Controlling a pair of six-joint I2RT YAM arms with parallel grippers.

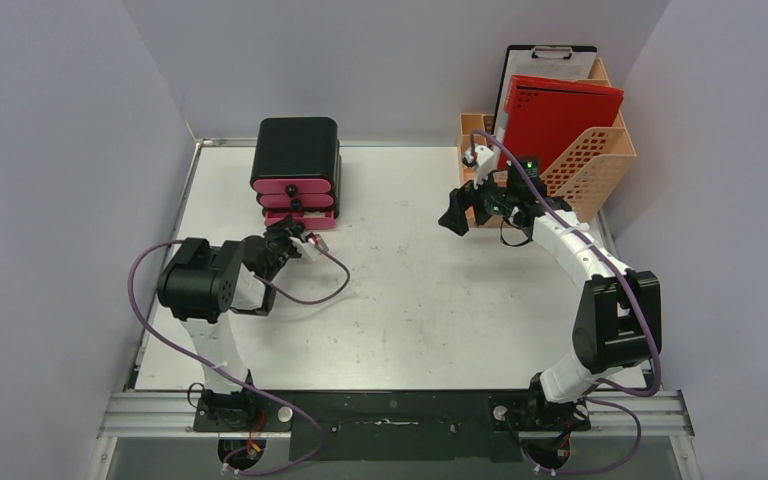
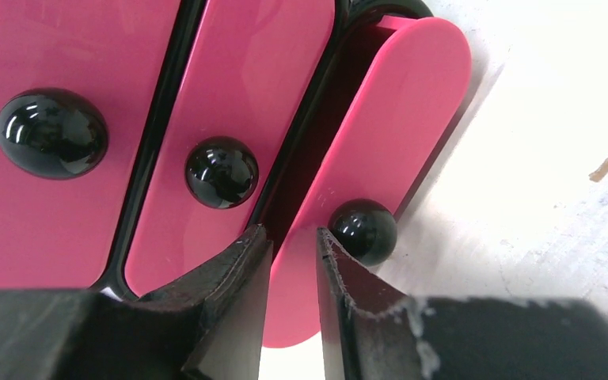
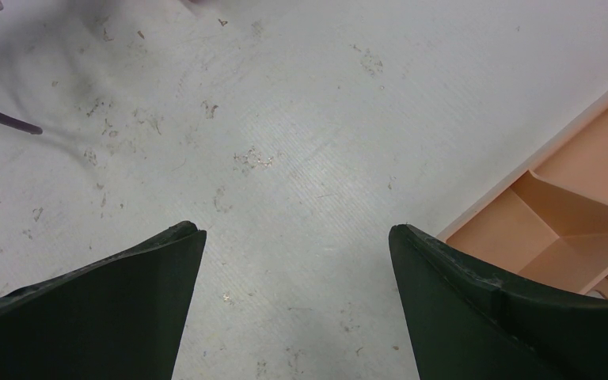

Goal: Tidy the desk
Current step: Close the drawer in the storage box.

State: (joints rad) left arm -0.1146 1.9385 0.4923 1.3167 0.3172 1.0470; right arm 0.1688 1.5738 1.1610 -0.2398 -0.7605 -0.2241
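**A:** How does the left gripper [image 2: 291, 231] stand against the bottom drawer [image 2: 396, 119]?

**B:** Close in front of its pink face. The fingers are set to a narrow slot and grip nothing, since only pink shows through the gap. The black knob [image 2: 362, 231] sits just outside the slot, by the tip of the right-hand finger. I can't tell whether it touches.

**A:** So the knob isn't between them?

**B:** No. The drawer juts slightly from the drawer box [image 1: 295, 150], and its long face slants up and to the right of the fingers. I'd judge a small shift right would bracket the knob.

**A:** And the right gripper [image 3: 294, 227]?

**B:** Spread wide and holding nothing. The desk [image 3: 285, 119] lies bare below and ahead of its fingers, with the orange rack [image 3: 570, 214] off to their right. The left arm is plainly nearer the drawer.
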